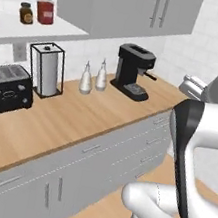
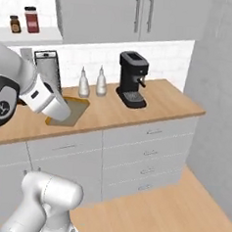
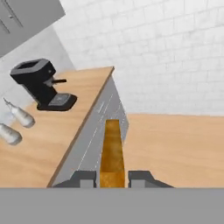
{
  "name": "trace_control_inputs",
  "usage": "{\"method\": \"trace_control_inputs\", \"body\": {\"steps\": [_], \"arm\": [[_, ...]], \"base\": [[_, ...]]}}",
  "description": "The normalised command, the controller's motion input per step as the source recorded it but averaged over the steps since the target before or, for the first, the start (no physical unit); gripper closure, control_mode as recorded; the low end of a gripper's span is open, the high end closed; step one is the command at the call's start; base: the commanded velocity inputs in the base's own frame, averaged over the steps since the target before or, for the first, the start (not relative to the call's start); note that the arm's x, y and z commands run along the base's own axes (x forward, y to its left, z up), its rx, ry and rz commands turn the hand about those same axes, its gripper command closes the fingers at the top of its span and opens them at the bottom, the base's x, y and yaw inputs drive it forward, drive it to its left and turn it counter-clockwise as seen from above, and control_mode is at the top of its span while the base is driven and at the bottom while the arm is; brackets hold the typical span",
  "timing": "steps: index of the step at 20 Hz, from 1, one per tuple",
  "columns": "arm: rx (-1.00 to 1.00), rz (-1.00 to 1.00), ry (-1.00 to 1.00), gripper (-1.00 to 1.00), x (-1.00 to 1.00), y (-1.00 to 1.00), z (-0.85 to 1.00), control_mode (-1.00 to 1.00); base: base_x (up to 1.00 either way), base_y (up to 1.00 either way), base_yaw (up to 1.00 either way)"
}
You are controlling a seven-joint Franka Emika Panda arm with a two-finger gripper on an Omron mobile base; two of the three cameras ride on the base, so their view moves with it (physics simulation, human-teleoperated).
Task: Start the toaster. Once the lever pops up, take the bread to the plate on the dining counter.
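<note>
The gripper [image 3: 112, 178] is clamped on the bread [image 3: 112, 151], held edge-on past the worktop [image 3: 52, 144] edge, likely for carrying to the plate.

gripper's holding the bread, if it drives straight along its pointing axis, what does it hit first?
Probably the wood floor. In the hand view the gripper, shut on the bread, aims past the counter's edge over the grey cabinet fronts. The bread would touch first; depth is unclear, so the cabinets may graze.
</note>
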Motion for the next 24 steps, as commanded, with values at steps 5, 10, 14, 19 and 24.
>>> {"method": "trace_control_inputs", "body": {"steps": [5, 10, 14, 19, 24], "arm": [[0.00, 0.00, 0.00, 1.00, 0.00, 0.00, 0.00, 1.00], [0.00, 0.00, 0.00, 1.00, 0.00, 0.00, 0.00, 1.00], [0.00, 0.00, 0.00, 1.00, 0.00, 0.00, 0.00, 1.00], [0.00, 0.00, 0.00, 1.00, 0.00, 0.00, 0.00, 1.00], [0.00, 0.00, 0.00, 1.00, 0.00, 0.00, 0.00, 1.00]], "base": [[0.00, -0.18, -0.91], [0.00, -0.33, -0.87], [0.00, -0.34, -0.87], [0.00, -0.33, -0.87], [0.00, -0.14, -0.85]]}}
